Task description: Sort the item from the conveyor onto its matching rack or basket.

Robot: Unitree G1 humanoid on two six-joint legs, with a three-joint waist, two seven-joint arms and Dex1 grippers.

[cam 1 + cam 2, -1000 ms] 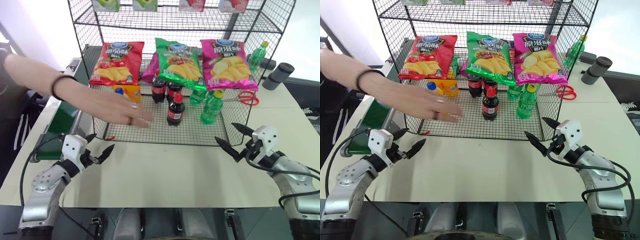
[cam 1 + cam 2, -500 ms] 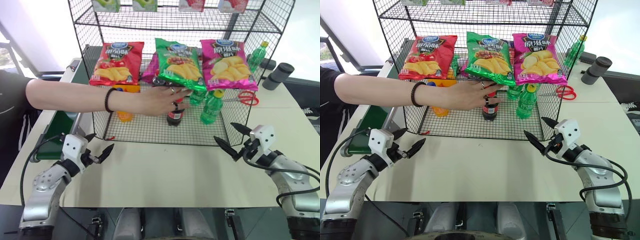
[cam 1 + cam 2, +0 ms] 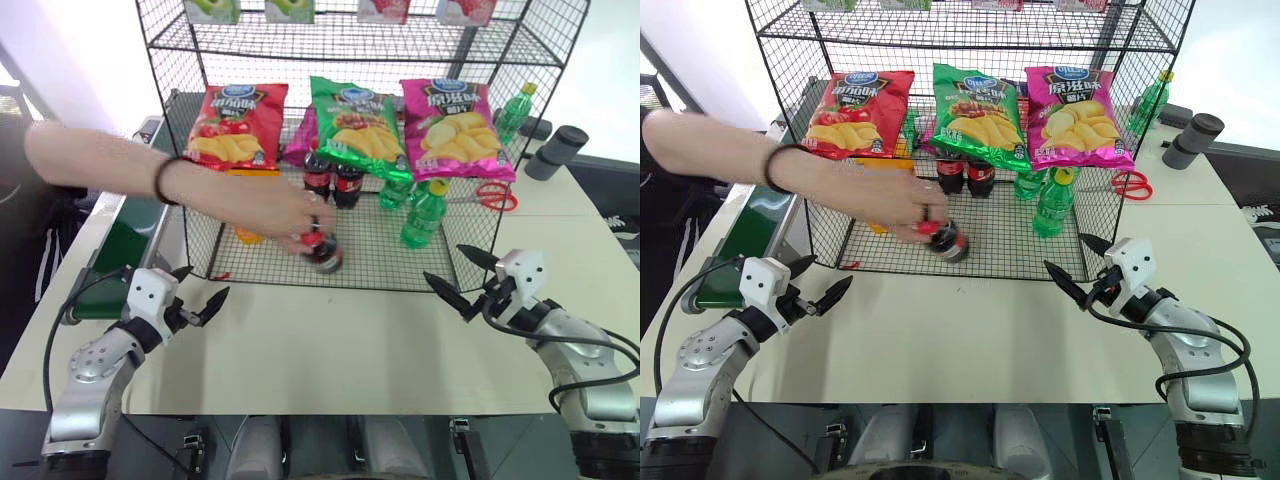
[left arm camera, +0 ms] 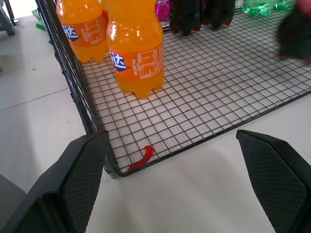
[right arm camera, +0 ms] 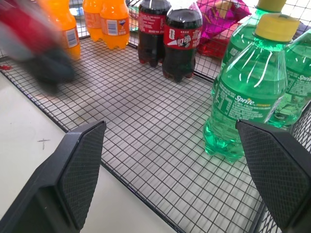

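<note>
Pale cream surface, bright white room behind. Tall black wire shelf standing on it, with the low wire-mesh basket as its base tier. Dark green conveyor along the robot's left edge, partly hidden by a person's arm. Red, green and pink crisp bags hung across the tier above. Red scissors and a grey cylinder out to the right.

Person's hand reaching in from the left and gripping the cola bottle, tilted above the basket floor near its front edge (blurred by motion, label unreadable). Two more cola bottles upright farther back, orange soda bottles at the left, green bottles at the right. Top shelf packets cut off by the frame. Small red scrap at the basket's front corner, hard to identify.

Left pincer spread wide and empty, hovering before the basket's left corner, bottle ahead and to its right, apart. Right pincer likewise wide and empty, before the right corner, well apart from the bottle.
</note>
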